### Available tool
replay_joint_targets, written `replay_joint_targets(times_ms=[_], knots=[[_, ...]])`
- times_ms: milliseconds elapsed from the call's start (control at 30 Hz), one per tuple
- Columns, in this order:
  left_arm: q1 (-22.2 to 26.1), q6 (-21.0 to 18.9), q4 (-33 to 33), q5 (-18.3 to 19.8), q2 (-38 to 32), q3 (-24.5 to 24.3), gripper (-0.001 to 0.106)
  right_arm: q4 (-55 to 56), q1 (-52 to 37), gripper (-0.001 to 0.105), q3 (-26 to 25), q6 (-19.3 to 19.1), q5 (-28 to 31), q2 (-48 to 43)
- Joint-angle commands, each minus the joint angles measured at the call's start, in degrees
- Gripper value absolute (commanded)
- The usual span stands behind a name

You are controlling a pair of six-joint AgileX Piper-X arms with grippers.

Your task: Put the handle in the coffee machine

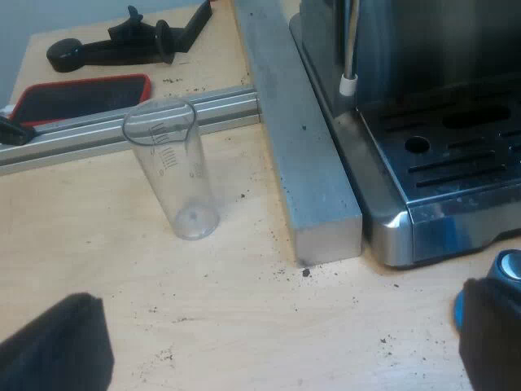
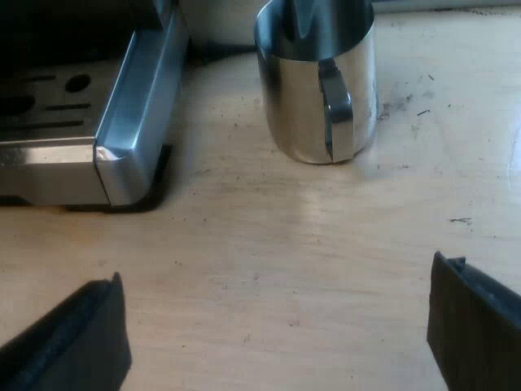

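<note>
Your left gripper [image 1: 281, 305] hangs low over the wooden table [image 1: 228, 301] with its two black fingers [image 1: 57, 346] wide apart and nothing between them. Ahead of it, a clear measuring glass [image 1: 172, 167] stands upright, just beside an aluminium rail [image 1: 89, 130] and near a thick metal bar [image 1: 303, 163] that runs along the side of the espresso machine [image 1: 391, 220]. You can see the machine's slotted drip tray [image 1: 456, 151] and a thin steam wand [image 1: 349, 57] with a white tip above it. A blue tamper [image 1: 508, 265] sits at the machine's front corner, partly hidden by one finger.

Beyond the rail, next to a red-rimmed black tray [image 1: 81, 96], a dark-handled piece [image 1: 122, 47] lies flat on the table, well apart from the machine. You cannot tell from here whether it is the metal holder, since no red end shows.

Your right gripper [image 2: 277, 273] is also spread wide over bare table and grips nothing. In front of it, a steel milk jug [image 2: 317, 90] stands upright with its handle facing the camera, near the other front corner of the machine.
</note>
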Motion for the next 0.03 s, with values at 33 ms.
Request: replay_joint_targets(times_ms=[33], knots=[[-0.1,-0.9,-1.0,-0.3,-8.0,-0.2,0.088,0.1,-0.1,0.077,-0.3,-0.6,-0.7,-2.1]])
